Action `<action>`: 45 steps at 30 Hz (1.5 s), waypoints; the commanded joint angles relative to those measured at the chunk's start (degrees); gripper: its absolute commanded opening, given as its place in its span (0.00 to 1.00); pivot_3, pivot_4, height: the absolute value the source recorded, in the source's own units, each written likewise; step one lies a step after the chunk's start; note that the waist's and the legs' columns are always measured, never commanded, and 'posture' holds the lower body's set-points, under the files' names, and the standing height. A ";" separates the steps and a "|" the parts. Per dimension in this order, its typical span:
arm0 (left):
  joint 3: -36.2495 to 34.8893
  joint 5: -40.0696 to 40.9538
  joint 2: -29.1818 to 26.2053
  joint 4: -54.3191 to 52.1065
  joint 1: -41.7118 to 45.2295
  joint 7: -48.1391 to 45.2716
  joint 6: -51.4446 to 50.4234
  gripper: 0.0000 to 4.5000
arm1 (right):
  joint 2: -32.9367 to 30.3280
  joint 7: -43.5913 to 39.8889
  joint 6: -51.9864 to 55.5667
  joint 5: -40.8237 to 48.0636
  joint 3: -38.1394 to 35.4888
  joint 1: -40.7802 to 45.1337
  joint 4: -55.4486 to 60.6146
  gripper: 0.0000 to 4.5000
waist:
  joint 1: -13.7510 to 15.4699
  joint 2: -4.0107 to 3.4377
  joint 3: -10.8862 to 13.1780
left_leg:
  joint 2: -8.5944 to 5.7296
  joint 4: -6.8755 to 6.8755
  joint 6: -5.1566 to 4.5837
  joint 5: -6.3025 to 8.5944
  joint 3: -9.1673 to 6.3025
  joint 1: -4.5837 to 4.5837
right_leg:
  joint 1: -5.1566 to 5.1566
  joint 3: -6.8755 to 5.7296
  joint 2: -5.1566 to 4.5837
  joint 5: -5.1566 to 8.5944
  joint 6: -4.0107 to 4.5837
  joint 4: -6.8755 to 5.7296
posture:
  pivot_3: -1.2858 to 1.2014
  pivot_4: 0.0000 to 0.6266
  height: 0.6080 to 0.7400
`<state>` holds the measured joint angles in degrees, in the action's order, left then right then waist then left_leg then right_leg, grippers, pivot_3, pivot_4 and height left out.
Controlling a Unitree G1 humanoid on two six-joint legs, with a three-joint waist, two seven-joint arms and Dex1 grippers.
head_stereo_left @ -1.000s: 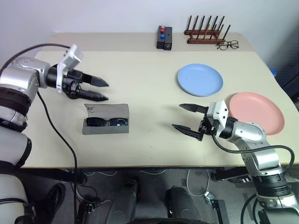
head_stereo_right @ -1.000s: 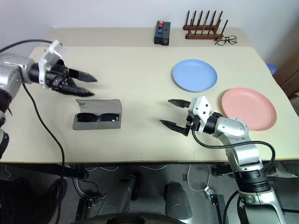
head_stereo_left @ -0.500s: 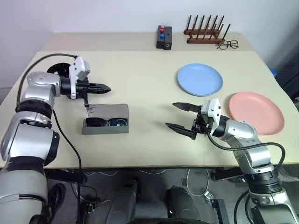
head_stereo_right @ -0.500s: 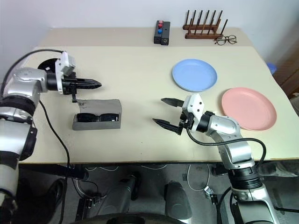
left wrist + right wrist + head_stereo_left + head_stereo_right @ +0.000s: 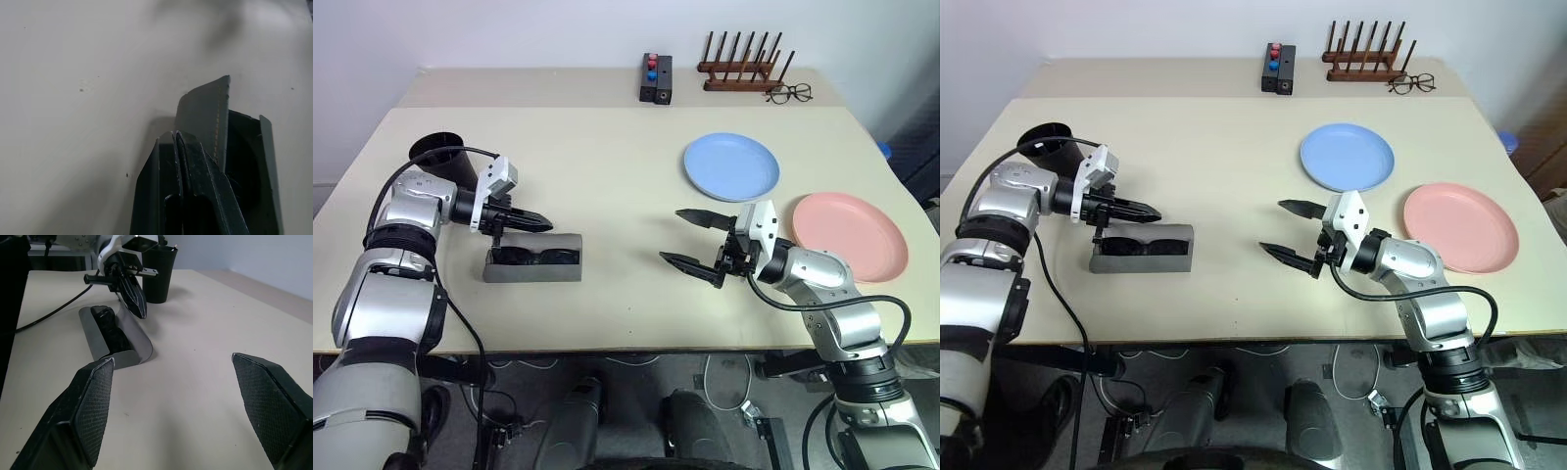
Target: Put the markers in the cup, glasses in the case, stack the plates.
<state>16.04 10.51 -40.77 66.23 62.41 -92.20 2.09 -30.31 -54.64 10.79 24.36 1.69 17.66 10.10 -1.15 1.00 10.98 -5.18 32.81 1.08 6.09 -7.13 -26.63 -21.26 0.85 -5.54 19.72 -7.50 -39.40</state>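
The grey case (image 5: 558,271) lies at the table's left with the black glasses (image 5: 534,258) inside it, also seen in the right wrist view as glasses (image 5: 111,328). My left gripper (image 5: 544,223) is shut with nothing between its fingers, and its tip rests against the case's flap (image 5: 208,115), which stands partly raised. The black cup (image 5: 437,150) stands behind my left arm. The markers are out of view. A light blue plate (image 5: 732,166) and a salmon pink plate (image 5: 850,236) lie apart at the right. My right gripper (image 5: 671,235) hovers open and empty at mid table, left of the pink plate.
Along the back edge stand a black box with red and blue buttons (image 5: 657,78), a wooden peg rack (image 5: 742,70) and thin clear spectacles (image 5: 790,94). Bare tabletop lies between the case and my right gripper.
My left gripper shut and came down from above the table onto the case's flap, which has tipped toward the glasses. My right gripper stays open in place.
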 commanded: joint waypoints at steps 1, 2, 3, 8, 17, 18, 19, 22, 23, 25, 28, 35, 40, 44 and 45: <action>4.03 3.52 -2.95 -6.28 -2.31 -0.30 -2.64 0.00 | -0.14 0.06 -1.14 0.35 -1.16 0.40 1.61 0.87 | -0.01 0.00 0.00 | 0.00 0.00 0.00 0.00 0.00 0.01 | 0.00 0.01 0.00 0.00 0.00 0.00 | 0.52 0.24 1.00; 5.76 5.03 -4.02 -8.81 -3.81 -0.30 -3.70 0.00 | -0.21 0.01 -1.24 0.26 -1.18 0.39 1.46 0.87 | -0.02 0.00 0.00 | 0.00 -0.01 0.00 0.00 0.00 0.02 | 0.02 0.02 -0.01 0.00 0.00 0.00 | 0.52 0.24 1.00; 7.27 6.34 -4.94 -10.94 -5.28 -0.30 -4.10 0.00 | -0.24 0.01 -1.33 0.15 -1.18 0.41 1.32 0.87 | -0.06 -0.01 0.00 | 0.01 -0.02 0.00 0.00 0.00 0.02 | 0.01 0.02 -0.01 0.00 0.00 0.00 | 0.52 0.24 1.00; 10.37 10.20 -7.22 -16.94 -9.48 -0.30 -6.26 0.00 | -0.25 0.06 -1.35 -0.10 -1.19 0.43 1.28 0.87 | 0.17 -0.02 -0.01 | 0.02 -0.05 0.01 0.01 -0.01 0.05 | -0.05 0.06 -0.04 0.01 0.03 0.02 | 0.52 0.24 1.00; -0.03 14.64 -3.05 -14.63 -5.44 -0.29 -11.17 0.20 | 0.07 2.93 1.07 0.01 -2.16 1.47 0.46 0.87 | 0.42 -0.02 0.00 | 0.01 -0.04 0.01 0.01 -0.03 0.03 | -0.06 0.05 -0.06 0.02 0.06 0.05 | 0.52 0.24 1.00; -2.40 15.34 -2.46 -13.92 -4.13 -0.29 -11.61 0.29 | 0.25 3.73 1.22 0.00 -2.61 1.93 0.00 0.87 | 0.42 0.00 0.00 | 0.01 0.00 0.01 0.01 -0.06 -0.01 | -0.08 0.02 -0.05 0.02 0.06 0.07 | 0.52 0.24 1.00; -5.01 16.11 -1.81 -13.42 -2.82 -0.16 -11.78 0.39 | 0.38 4.55 1.27 -0.10 -3.10 2.48 -0.61 0.87 | 0.33 0.01 0.01 | 0.01 0.02 0.01 0.01 -0.09 -0.06 | -0.10 -0.02 -0.03 0.02 0.06 0.07 | 0.52 0.24 1.00; -11.17 17.72 -0.11 -13.92 -0.69 1.17 -12.36 0.73 | 0.49 7.22 0.71 -0.88 -4.60 3.81 -3.02 0.87 | 0.24 0.01 0.01 | 0.01 0.04 0.01 0.00 -0.09 -0.13 | -0.14 -0.05 -0.03 0.01 0.03 0.07 | 0.52 0.24 1.00; -12.66 17.90 0.51 -15.24 -0.88 1.67 -12.26 0.86 | 0.53 9.00 0.68 -1.29 -5.64 4.34 -4.03 0.87 | 0.18 -0.01 0.00 | 0.00 0.03 0.01 0.00 -0.07 -0.11 | -0.13 -0.04 -0.04 0.01 0.03 0.07 | 0.52 0.24 1.00; -14.63 18.23 1.74 -20.01 -2.67 2.28 -12.52 0.99 | -0.24 11.56 1.21 -1.88 -7.67 4.74 -5.45 0.87 | 0.13 -0.03 -0.02 | -0.01 -0.01 0.00 0.00 -0.02 -0.03 | -0.04 -0.01 -0.05 0.00 0.02 0.06 | 0.52 0.24 1.00; -15.95 18.27 2.84 -28.31 -6.63 3.09 -13.39 0.99 | -2.50 13.55 3.00 -2.84 -9.91 3.50 -5.79 0.87 | 0.07 -0.04 -0.01 | 0.00 -0.02 0.00 -0.01 0.01 -0.01 | 0.10 0.03 -0.04 0.00 0.01 0.02 | 0.52 0.24 1.00; -17.38 19.65 5.03 -45.37 -15.58 7.37 -18.09 0.99 | -10.17 15.59 10.81 -3.87 -14.20 -1.56 -2.30 0.87 | 0.23 -0.04 -0.01 | 0.01 0.01 -0.01 -0.01 0.05 -0.05 | 0.10 0.08 -0.04 0.00 0.02 -0.02 | 0.52 0.24 1.00; -18.04 20.43 6.75 -49.74 -18.98 9.63 -19.20 0.99 | -17.47 14.74 18.31 -4.64 -15.99 -5.65 -1.33 0.87 | 0.34 -0.08 -0.02 | 0.01 0.01 -0.01 0.00 0.06 -0.01 | 0.14 0.10 -0.10 0.01 0.04 0.00 | 0.52 0.24 1.00; -18.32 20.93 7.35 -51.85 -20.41 10.51 -19.99 0.99 | -23.68 12.15 24.19 -4.29 -17.81 -9.37 -2.47 0.87 | 0.35 -0.08 -0.02 | 0.02 0.00 -0.01 0.00 0.06 -0.02 | 0.14 0.09 -0.13 0.02 0.05 0.04 | 0.52 0.24 1.00; -18.47 21.10 7.61 -52.38 -20.66 11.01 -20.12 0.99 | -25.10 11.68 24.90 -4.62 -18.46 -10.18 -3.15 0.87 | 0.37 -0.09 -0.02 | 0.03 0.00 -0.01 0.00 0.07 -0.02 | 0.14 0.09 -0.13 0.02 0.05 0.05 | 0.52 0.24 1.00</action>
<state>-0.92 30.32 -33.31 16.42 42.05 -81.83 -18.04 -53.25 -42.14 34.57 19.85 -13.45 7.69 6.55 -0.78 0.91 10.97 -5.15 32.81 1.07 6.10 -7.05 -26.65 -21.11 0.95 -5.68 19.74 -7.44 -39.34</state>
